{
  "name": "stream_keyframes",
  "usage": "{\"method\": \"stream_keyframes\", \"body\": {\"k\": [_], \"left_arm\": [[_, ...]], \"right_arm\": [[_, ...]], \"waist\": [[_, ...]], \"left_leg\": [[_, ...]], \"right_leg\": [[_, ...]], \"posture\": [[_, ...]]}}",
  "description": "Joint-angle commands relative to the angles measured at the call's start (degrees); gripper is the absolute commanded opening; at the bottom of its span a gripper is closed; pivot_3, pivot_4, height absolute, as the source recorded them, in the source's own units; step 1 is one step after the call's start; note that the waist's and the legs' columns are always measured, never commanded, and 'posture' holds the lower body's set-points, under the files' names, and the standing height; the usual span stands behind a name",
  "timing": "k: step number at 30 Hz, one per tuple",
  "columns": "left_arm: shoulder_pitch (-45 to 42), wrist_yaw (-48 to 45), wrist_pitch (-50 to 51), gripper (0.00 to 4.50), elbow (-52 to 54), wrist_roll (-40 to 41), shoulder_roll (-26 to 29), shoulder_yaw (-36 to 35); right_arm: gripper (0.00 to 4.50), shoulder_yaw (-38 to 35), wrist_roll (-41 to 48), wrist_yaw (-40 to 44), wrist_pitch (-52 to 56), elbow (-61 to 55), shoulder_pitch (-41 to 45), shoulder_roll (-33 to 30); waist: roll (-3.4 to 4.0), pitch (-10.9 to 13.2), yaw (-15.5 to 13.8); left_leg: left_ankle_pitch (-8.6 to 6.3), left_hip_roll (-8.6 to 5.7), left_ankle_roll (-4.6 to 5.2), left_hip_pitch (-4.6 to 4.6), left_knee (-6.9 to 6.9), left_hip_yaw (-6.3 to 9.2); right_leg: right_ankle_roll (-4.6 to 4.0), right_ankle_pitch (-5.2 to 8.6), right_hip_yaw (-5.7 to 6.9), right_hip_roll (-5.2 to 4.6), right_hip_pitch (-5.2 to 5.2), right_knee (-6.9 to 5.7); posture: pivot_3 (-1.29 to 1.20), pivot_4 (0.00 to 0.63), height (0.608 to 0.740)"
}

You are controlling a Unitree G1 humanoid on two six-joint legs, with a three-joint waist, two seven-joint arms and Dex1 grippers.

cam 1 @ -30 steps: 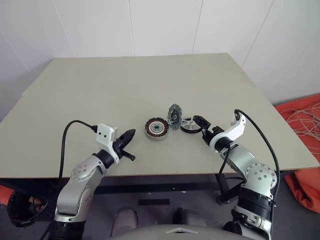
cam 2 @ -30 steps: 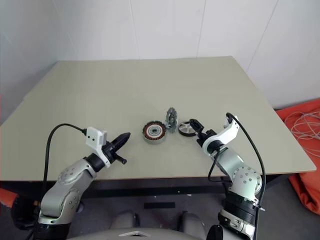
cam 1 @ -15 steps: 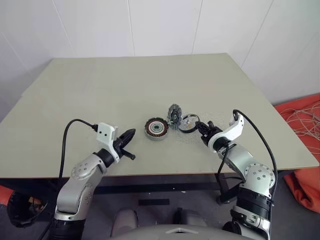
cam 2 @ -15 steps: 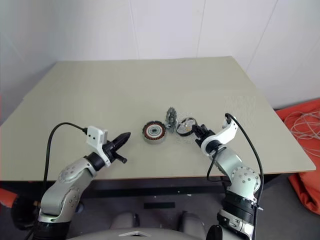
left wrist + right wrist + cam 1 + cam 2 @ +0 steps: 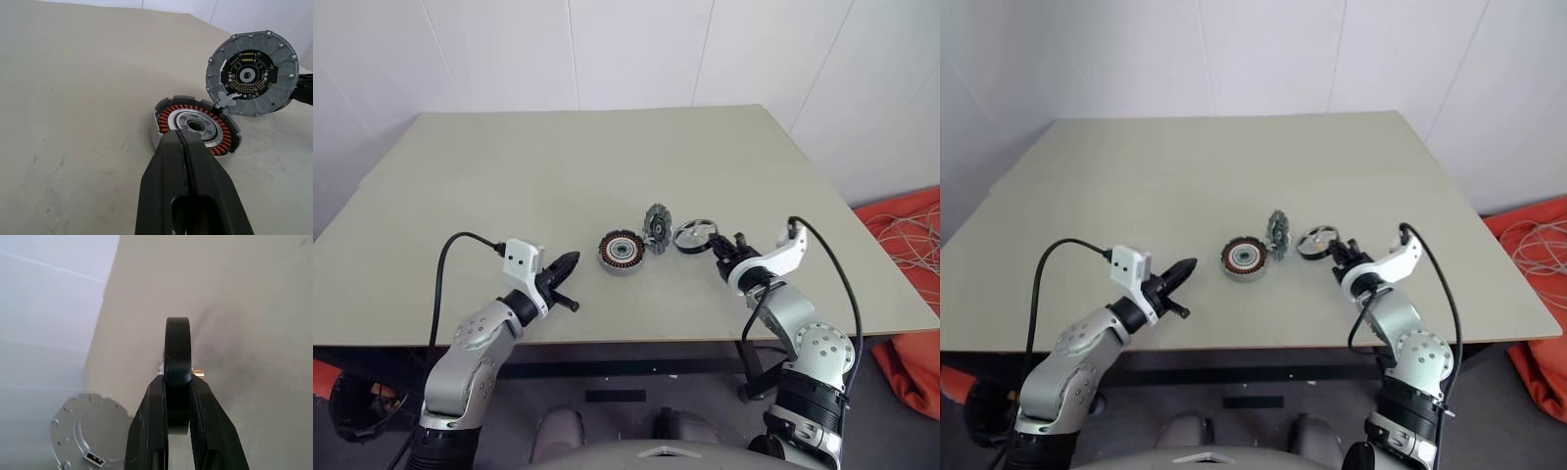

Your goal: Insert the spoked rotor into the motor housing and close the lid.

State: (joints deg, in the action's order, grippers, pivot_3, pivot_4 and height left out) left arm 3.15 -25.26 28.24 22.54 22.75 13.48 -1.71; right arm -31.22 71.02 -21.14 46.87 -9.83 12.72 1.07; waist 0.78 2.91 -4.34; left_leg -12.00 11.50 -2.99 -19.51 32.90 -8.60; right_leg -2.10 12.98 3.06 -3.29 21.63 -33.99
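Observation:
The motor housing (image 5: 620, 251), with coppery windings around a silver centre, lies flat at mid-table. Just right of it the grey notched lid (image 5: 657, 227) stands tilted up, its dark circuit face (image 5: 252, 73) turned toward the housing (image 5: 195, 128). My right gripper (image 5: 722, 247) is shut on the rim of the spoked rotor (image 5: 695, 235) and holds it tilted, right of the lid. The right wrist view shows the rotor (image 5: 177, 357) edge-on between the fingers (image 5: 152, 431). My left gripper (image 5: 563, 264) is shut and empty, pointing at the housing from its left.
The beige table (image 5: 558, 166) ends close in front of both arms. An orange cloth with pale cables (image 5: 911, 235) lies on the floor beyond the table's right edge. White walls stand behind the table.
My right gripper has shut on the rotor and tipped it. The left arm has kept still.

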Motion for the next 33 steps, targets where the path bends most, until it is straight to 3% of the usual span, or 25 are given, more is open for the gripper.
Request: {"method": "stream_keyframes", "body": {"k": [1,16,28,33], "left_arm": [[-0.75,0.06,0.01,0.00,2.21,1.08,0.25,0.17],[-0.37,0.50,-0.01,0.00,2.37,1.53,-0.03,0.76],[0.04,1.15,-0.06,0.00,2.74,1.77,-0.56,1.14],[0.86,1.59,0.10,0.00,3.48,1.96,-0.72,1.12]], "right_arm": [[0.27,-2.26,2.95,-1.62,-5.52,-0.93,2.24,0.44],[0.27,3.54,20.12,3.44,-9.03,-3.45,4.88,1.24],[0.27,15.89,25.42,-1.27,-7.77,-0.07,9.54,6.35],[0.27,19.17,28.18,-2.31,-5.25,2.68,11.30,5.65]], "waist": [[0.00,0.00,0.07],[0.02,0.00,0.25],[0.01,-0.01,0.27],[0.00,-0.02,0.23]], "left_leg": [[0.00,0.00,0.00,0.00,0.00,0.00],[0.15,0.01,-0.24,-0.32,0.31,-0.01],[0.16,0.03,-0.24,-0.51,0.31,0.02],[0.16,0.02,-0.25,-0.50,0.32,0.02]], "right_leg": [[0.05,-0.03,0.00,0.00,0.01,0.00],[-0.15,0.10,-0.09,0.00,0.63,-0.73],[0.03,-0.01,-0.07,0.02,0.79,-0.75],[-0.01,0.01,-0.07,0.01,0.78,-0.75]], "posture": [[0.00,0.000,0.740],[0.00,0.000,0.740],[0.00,0.000,0.740],[0.00,0.000,0.740]]}}
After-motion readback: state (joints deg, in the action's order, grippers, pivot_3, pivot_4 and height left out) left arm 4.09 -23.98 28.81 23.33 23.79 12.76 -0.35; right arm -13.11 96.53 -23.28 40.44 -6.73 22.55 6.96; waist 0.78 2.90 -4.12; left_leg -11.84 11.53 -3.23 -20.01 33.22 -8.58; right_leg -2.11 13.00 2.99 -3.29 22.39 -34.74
